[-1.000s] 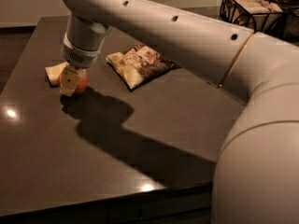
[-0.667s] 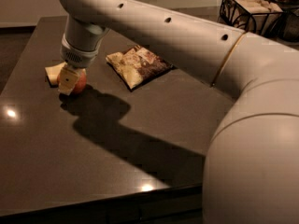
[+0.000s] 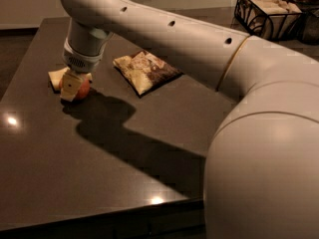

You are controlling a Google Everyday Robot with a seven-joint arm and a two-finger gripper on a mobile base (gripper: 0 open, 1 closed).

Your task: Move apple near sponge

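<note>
Looking at my feed from the left edge: the sponge (image 3: 55, 77) lies flat on the table (image 3: 99, 178), far-left side. Right up against it on its near-right side is the apple (image 3: 82, 89), and as far as I can see the two are touching or as good as.

The gripper (image 3: 72, 87) is down at table height right on the apple, with the arm (image 3: 174, 39) reaching in from the right above it. One pale jaw sits across the apple's left face and the other is hidden behind, so I can't tell if the jaws are clamped on it or slack. The apple looks like it's resting on the table rather than hanging in the air, but the shadow there makes that a guess.

Further right is the bag (image 3: 147, 71), well apart from the apple, and a wire basket (image 3: 264, 11) sits way off at the far right.

So my read is that the "near sponge" part is basically done. What's left, I think, is making sure the jaws are clear of it, then lifting straight up so I don't roll the apple away.
</note>
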